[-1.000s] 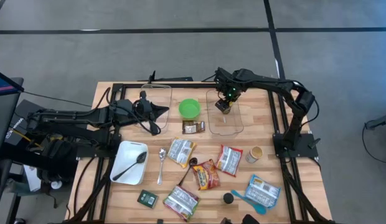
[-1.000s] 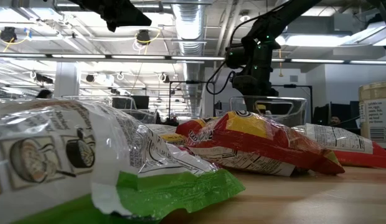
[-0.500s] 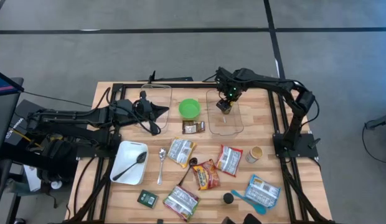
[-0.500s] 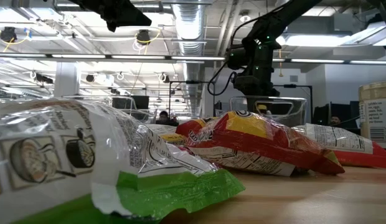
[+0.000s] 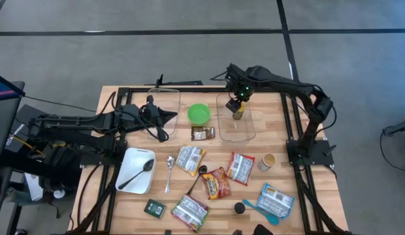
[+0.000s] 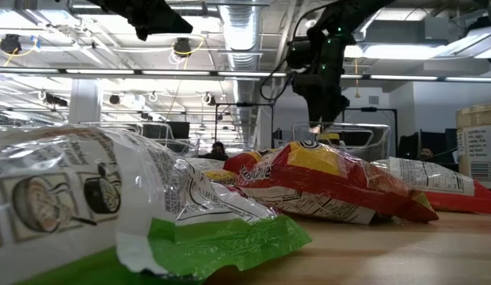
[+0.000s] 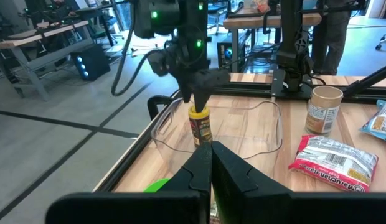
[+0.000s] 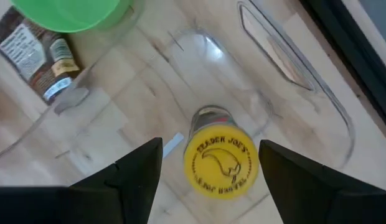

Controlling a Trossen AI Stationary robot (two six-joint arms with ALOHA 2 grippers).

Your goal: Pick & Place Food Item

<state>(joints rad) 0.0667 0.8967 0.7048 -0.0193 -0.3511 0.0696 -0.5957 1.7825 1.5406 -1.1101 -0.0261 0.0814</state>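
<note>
left gripper [image 5: 164,115] parked over the table's left side, beside an empty clear tray [image 5: 164,114], fingers pressed together on nothing; likely just waiting out of the way. below it, a white dish [image 5: 136,170] with a black spoon [image 5: 136,172] lying in it. toward the middle, a green bowl [image 5: 198,114] with a small brown packet [image 5: 203,134] just below it, and snack bags [image 5: 217,183] scattered along the near side.

further right, right gripper [image 8: 210,163] hung straight above a yellow-lidded jar [image 8: 220,160], fingers spread wide on either side of the lid, not touching it, gripping nothing. jar stood upright inside the second clear tray [image 5: 247,132], apparently placed there as its destination, so the wide stance looked like a release rather than a grab. a lidded food canister stood toward the right, apart from the tray.
</note>
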